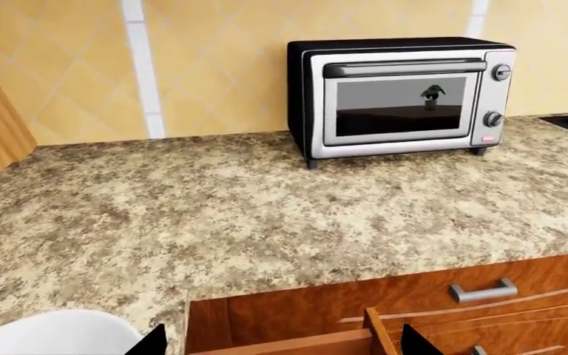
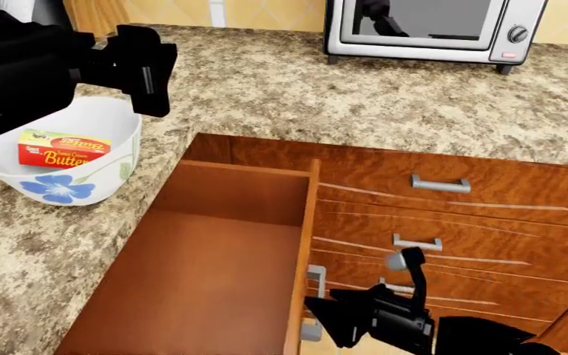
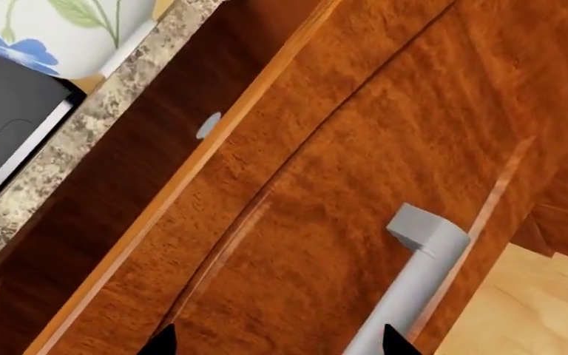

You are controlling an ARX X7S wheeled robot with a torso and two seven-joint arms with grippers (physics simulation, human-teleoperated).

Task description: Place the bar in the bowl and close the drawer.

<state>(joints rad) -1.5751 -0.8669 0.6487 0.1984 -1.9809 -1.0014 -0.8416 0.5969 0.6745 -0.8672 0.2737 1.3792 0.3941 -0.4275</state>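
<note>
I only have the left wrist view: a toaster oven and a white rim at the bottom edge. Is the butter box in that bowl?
Observer: Yes, the butter box lies inside the bowl, label up.
Operator: And the drawer?
Observer: The drawer is pulled far out from the cabinet.
Operator: Where is the right tool?
Observer: The right tool is open, facing the drawer front close to its metal handle.

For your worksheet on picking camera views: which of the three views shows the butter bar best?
The head view. There the bar lies inside the bowl, its yellow top and red side plain to see. The left wrist view shows only a bit of white bowl rim, no bar. The right wrist view shows the bowl's flowered outside, no bar.
</note>
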